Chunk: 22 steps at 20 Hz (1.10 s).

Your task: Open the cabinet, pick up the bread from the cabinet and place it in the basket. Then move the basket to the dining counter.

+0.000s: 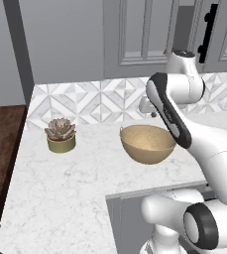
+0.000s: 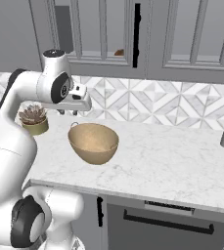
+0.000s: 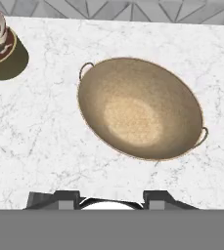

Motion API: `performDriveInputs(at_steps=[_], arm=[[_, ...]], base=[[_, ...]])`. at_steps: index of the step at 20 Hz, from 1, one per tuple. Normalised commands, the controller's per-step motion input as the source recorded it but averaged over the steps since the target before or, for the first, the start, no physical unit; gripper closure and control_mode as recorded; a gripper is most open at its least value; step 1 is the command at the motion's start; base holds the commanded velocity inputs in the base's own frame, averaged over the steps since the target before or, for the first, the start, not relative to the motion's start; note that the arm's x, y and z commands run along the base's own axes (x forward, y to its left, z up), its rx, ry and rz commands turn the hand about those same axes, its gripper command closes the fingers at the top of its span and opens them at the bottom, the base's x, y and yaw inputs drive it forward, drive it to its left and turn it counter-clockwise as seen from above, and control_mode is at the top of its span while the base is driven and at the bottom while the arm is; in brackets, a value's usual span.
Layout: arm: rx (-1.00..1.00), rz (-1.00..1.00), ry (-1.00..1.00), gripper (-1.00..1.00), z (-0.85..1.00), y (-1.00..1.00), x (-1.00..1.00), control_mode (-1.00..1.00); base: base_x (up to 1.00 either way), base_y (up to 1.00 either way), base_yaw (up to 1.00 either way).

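Patterned tile backsplash (image 2: 147, 105) runs behind a white marble counter (image 1: 60, 188). Grey wall (image 1: 60, 39) above; dark wood floor (image 1: 1, 149) at left.

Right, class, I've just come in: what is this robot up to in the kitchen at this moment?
A white robot arm is holding its gripper above the marble counter, beside and above the empty tan basket; its jaws grip nothing. The bread sits behind the glass door of the wall cabinet, whose door looks shut. A potted succulent stands left of the basket. So the bread has yet to be fetched and the basket is still to be moved.
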Motion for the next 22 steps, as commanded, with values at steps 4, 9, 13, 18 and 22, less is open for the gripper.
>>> performDriveInputs(at_steps=[4, 9, 13, 18, 22], arm=[[-0.01, 0.01, -0.11, -1.00, 0.02, 0.10, -0.44, -1.00], [0.00, 0.00, -0.28, -1.00, 0.10, -0.12, -0.87, -1.00], [0.00, 0.00, -0.65, -1.00, 0.69, -0.33, -0.60, -1.00], [0.02, 0.00, -0.52, -1.00, 0.79, -0.30, -0.06, -1.00], [0.13, 0.00, -0.25, -1.00, 0.73, -0.50, 0.00, -1.00]], base=[[0.00, 0.00, 0.00], [0.00, 0.00, 0.00], [0.00, 0.00, 0.00], [0.00, 0.00, 0.00], [0.00, 0.00, 0.00]])
